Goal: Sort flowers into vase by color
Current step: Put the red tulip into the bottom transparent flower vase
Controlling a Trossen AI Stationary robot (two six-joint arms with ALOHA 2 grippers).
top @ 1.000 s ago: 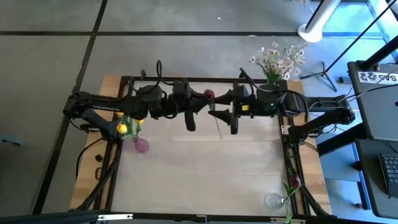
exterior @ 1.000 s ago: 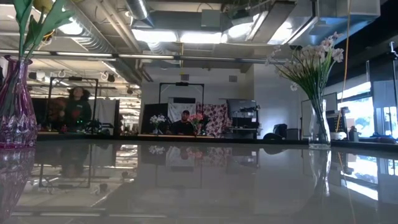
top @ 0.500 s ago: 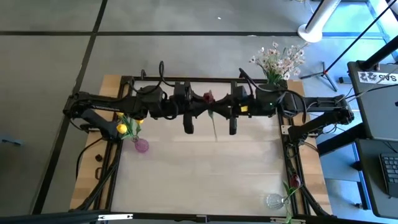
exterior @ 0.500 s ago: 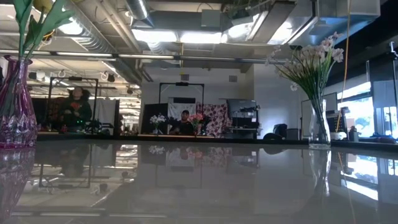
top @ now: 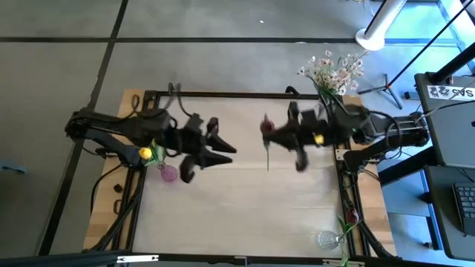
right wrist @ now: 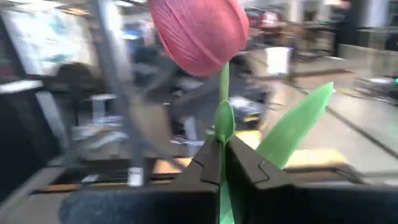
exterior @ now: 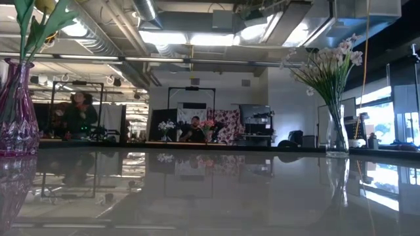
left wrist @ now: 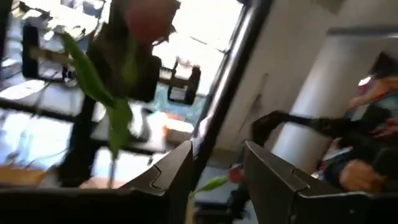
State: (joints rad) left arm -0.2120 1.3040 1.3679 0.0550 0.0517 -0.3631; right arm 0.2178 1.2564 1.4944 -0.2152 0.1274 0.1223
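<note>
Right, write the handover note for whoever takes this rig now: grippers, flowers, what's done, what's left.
Right gripper: shut on the red tulip, held above mid-table.
Left gripper: open, empty, near the table's left side.
Purple vase, left: yellow tulips in.
Tall clear vase, far right corner: white-pink sprays in.
Clear vase, near right corner: holds at least one stem.
Left: place the red tulip, likely in that near-right vase.

The table's work surface is off-white, glossy enough to mirror the room (low view). The purple vase (exterior: 14,108) is faceted glass; the clear vase (exterior: 337,134) smooth glass. The red tulip (right wrist: 200,34) looks matt, cloth-like.
</note>
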